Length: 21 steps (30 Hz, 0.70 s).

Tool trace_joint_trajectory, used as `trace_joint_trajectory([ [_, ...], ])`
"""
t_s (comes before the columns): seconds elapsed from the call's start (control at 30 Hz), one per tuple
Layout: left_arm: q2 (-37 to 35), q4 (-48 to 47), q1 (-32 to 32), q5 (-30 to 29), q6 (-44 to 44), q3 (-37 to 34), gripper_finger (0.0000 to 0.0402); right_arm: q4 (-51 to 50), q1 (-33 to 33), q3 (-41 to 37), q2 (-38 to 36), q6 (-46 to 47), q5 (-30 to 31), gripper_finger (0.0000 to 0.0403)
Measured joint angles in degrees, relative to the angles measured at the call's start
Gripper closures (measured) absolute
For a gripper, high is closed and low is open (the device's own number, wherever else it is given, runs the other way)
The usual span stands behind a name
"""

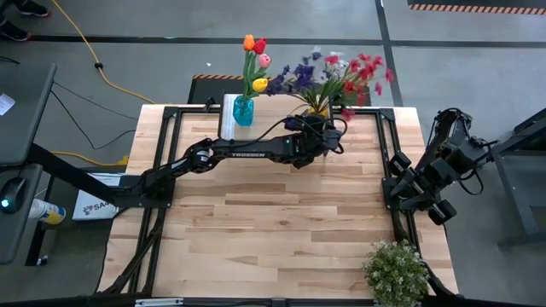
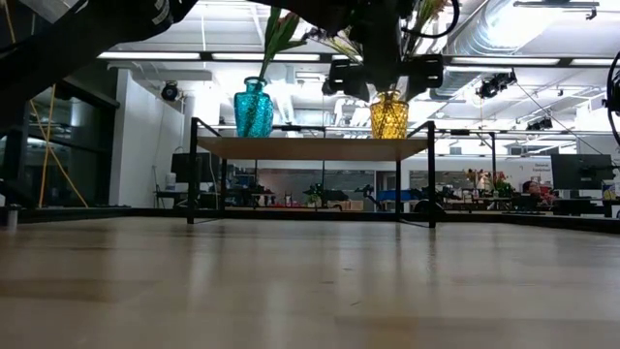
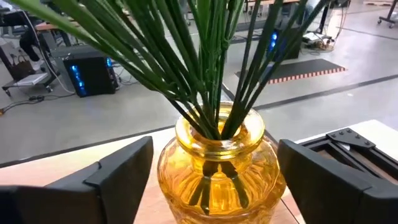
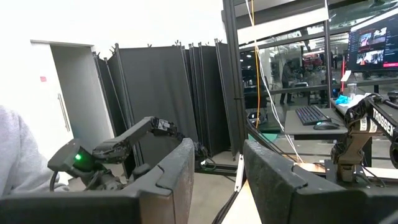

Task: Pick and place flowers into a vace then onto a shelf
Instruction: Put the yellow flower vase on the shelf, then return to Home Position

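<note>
The left hand [image 3: 211, 180] stands released around the yellow vase [image 3: 217, 165] on the shelf [image 2: 310, 147] — a blue vase [image 2: 254, 109] just beside. The right hand [image 1: 424, 198] waits at the counter's [image 1: 281, 239] edge, part-open and empty.

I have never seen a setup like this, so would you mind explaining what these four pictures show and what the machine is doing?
This is a table with two dark robot arms, each ending in a two-finger pincer. One picture looks straight down on the table, one looks level across its top, and two come from cameras on the arms' wrists.

At the far edge stands a low wooden shelf carrying a blue vase with tulips and a yellow vase with sprays. A potted plant sits at the near right corner.

The left pincer reaches over the shelf, its fingers open on either side of the yellow vase, not touching it. The right pincer waits just inside the table's right edge, open, holding nothing.
</note>
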Motion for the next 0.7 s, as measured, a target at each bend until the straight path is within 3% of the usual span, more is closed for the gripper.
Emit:
trace_joint_trajectory([
  [0.17,0.0,0.1,0.0,1.9,1.1,0.0,0.0004,0.0,0.0,0.0,0.0,0.0,0.0,0.0272],
  [0.7,0.0,0.2,-1.5,0.7,3.0,0.0,0.0004,0.0,0.0,0.0,0.0,0.8,0.0,0.0272],
])
